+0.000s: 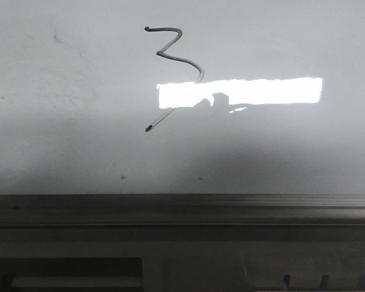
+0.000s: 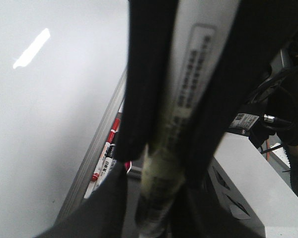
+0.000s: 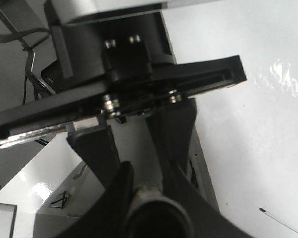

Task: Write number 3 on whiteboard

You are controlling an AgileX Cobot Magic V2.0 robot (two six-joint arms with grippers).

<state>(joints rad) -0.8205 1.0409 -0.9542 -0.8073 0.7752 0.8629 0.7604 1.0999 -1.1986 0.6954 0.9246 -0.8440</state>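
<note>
Glossy and pale, the whiteboard [image 1: 61, 121] fills our front view, with a grey metal rail [image 1: 182, 210] along its near edge. We see the number 3 [image 1: 173, 67] drawn in thin black line in the upper middle of the board; its long tail slants down across a bright rectangular reflection [image 1: 240, 91] and ends in a dot. In our wrist views, the left gripper [image 2: 164, 168] is clamped on a pale marker [image 2: 161, 173], and the right gripper [image 3: 149, 198] grips a pale cylindrical object [image 3: 151, 210]. Spare markers [image 2: 107, 158] lie beside the rail.
</note>
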